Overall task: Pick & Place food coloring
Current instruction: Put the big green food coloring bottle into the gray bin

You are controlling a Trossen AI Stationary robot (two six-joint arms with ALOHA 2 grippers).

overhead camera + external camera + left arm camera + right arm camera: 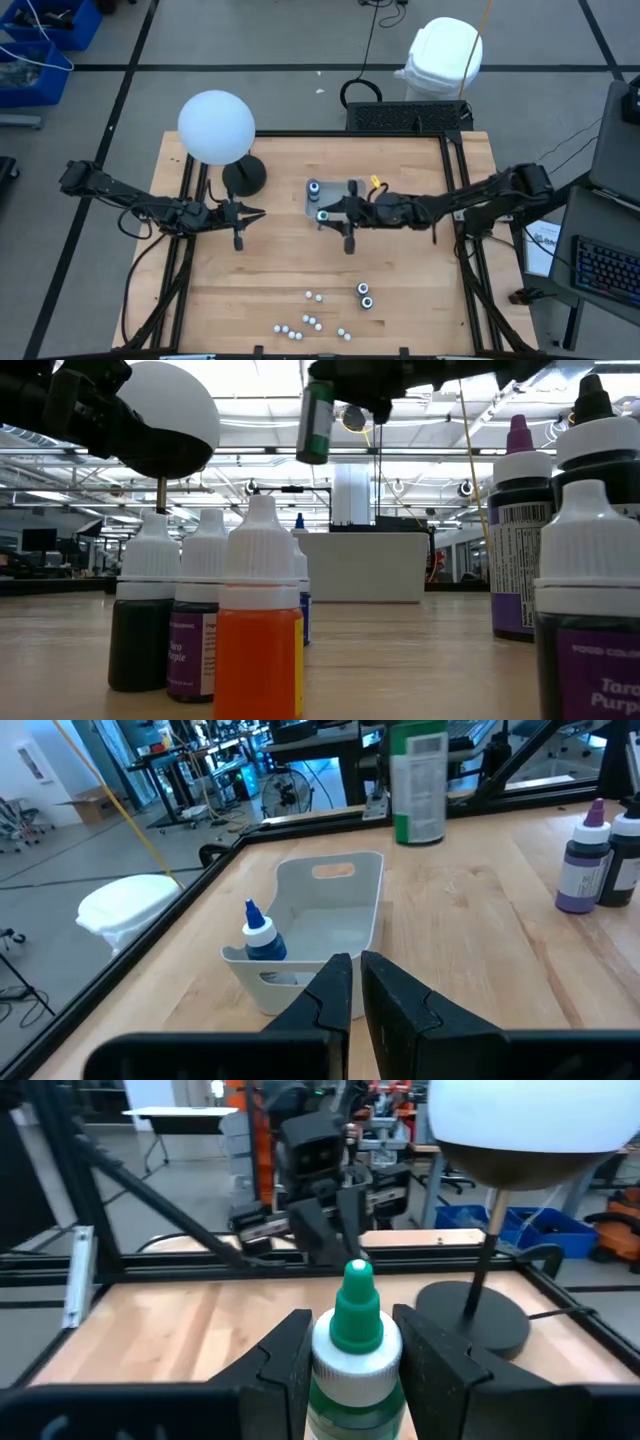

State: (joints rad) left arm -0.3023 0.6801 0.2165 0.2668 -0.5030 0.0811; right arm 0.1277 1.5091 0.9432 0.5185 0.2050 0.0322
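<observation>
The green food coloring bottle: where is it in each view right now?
High view: green bottle at the tray's near edge, in the right tool.
Low view: hanging top centre.
Left wrist: upper middle.
Right wrist: bottom centre.
Shared landmark: white globe lamp.

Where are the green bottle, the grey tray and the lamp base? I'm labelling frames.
green bottle [355, 1342]: right wrist view, white collar under its cap.
grey tray [362, 910]: left wrist view, side wall.
lamp base [245, 176]: high view, dark disc's middle.

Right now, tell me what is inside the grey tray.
One blue-capped bottle stands in the grey tray, at one end. The left pincer hides part of that end's outer wall.
</observation>
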